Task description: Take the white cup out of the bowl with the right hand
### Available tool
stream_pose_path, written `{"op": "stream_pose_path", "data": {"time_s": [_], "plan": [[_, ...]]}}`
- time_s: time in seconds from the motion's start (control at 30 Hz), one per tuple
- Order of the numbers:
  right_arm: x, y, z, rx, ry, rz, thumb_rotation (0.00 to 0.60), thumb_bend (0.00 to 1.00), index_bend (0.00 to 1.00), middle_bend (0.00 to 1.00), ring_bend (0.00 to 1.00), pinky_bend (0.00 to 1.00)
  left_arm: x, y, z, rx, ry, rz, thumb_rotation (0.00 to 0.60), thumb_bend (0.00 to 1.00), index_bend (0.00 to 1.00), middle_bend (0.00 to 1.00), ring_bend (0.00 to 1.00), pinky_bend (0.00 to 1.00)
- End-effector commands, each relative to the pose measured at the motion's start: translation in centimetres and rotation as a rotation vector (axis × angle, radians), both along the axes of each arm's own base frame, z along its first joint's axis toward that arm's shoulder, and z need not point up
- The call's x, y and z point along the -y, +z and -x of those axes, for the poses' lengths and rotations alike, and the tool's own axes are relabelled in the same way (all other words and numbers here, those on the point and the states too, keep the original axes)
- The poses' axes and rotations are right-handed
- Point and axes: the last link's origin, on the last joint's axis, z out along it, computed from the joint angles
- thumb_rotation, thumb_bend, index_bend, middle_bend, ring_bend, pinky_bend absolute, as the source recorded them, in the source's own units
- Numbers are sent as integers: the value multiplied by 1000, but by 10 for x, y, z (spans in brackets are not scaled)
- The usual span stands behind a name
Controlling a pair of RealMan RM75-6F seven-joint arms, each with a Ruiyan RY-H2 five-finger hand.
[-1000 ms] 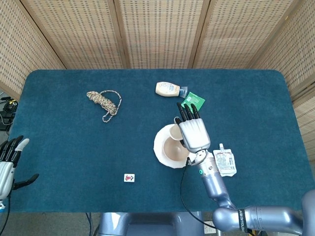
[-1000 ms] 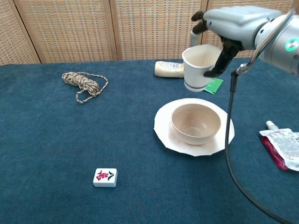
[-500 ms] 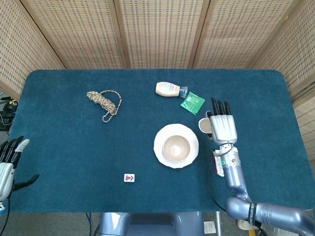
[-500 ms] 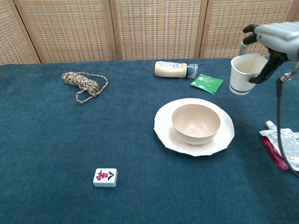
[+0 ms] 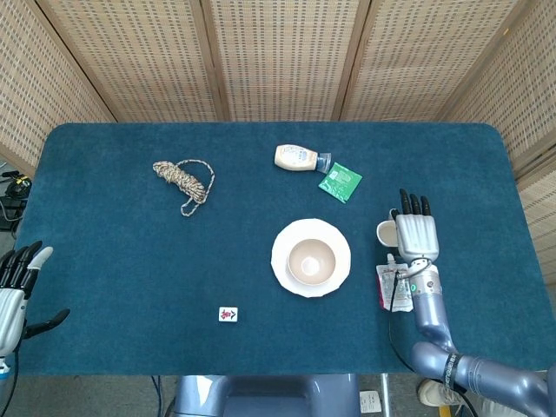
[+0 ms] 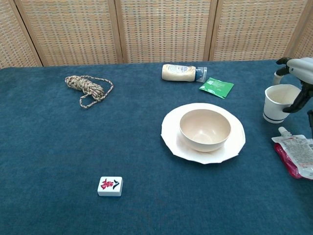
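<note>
The white cup (image 6: 278, 102) (image 5: 386, 233) stands upright, low over or on the blue table, to the right of the bowl. My right hand (image 5: 416, 234) (image 6: 299, 78) holds it from the right side, fingers wrapped around its wall. The beige bowl (image 5: 310, 261) (image 6: 205, 129) sits empty on a cream plate (image 5: 282, 271) (image 6: 171, 139) in the middle of the table. My left hand (image 5: 17, 282) hangs at the far left edge, off the table, fingers apart and holding nothing.
A red-and-white sauce pouch (image 5: 395, 287) (image 6: 296, 156) lies just in front of the cup. A mayonnaise bottle (image 5: 301, 158) and a green sachet (image 5: 340, 182) lie behind the plate. A rope coil (image 5: 184, 179) is at back left, a mahjong tile (image 5: 228, 314) in front.
My right hand carried the cup from above the bowl out to the right and down, to table level beside the pouch. The left hand stayed put.
</note>
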Motion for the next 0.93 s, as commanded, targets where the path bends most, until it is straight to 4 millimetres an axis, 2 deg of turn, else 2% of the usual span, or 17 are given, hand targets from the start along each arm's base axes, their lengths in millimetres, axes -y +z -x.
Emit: {"op": "stream_pose_path", "data": {"time_s": [0.03, 0.13, 0.2, 0.27, 0.43, 0.57, 0.77, 0.93], "plan": [[-1, -4, 4, -2, -7, -9, 600, 352, 398, 55, 0, 89, 0, 0, 0, 0, 0, 2, 600, 24, 0, 0, 0, 0], [-1, -5, 6, 0, -9, -7, 600, 318, 297, 19, 0, 86, 1, 1, -1, 2, -4, -1, 600, 24, 0, 0, 0, 0], [-1, -3, 5, 1, -3, -3, 600, 284, 191, 0, 0, 77, 1, 1, -1, 3, -5, -5, 600, 24, 0, 0, 0, 0], [-2, 0, 4, -3, 8, 5, 600, 269, 137, 0, 0, 66, 1, 1, 0, 3, -2, -5, 600, 25, 0, 0, 0, 0], [-17, 14, 4, 5, 34, 35, 600, 251, 84, 0, 0, 35, 1, 3, 0, 8, -2, -11, 600, 24, 0, 0, 0, 0], [-49, 27, 11, 73, 72, 60, 600, 248, 79, 0, 0, 23, 0, 4, 1, 8, 0, -16, 600, 24, 0, 0, 0, 0], [-113, 35, 28, 135, 201, 53, 600, 233, 59, 0, 0, 0, -1, 2, 2, -5, 5, -14, 600, 25, 0, 0, 0, 0], [-140, 36, 36, 152, 248, 34, 600, 226, 27, 0, 0, 0, 0, 0, 1, -12, 1, -13, 600, 24, 0, 0, 0, 0]]}}
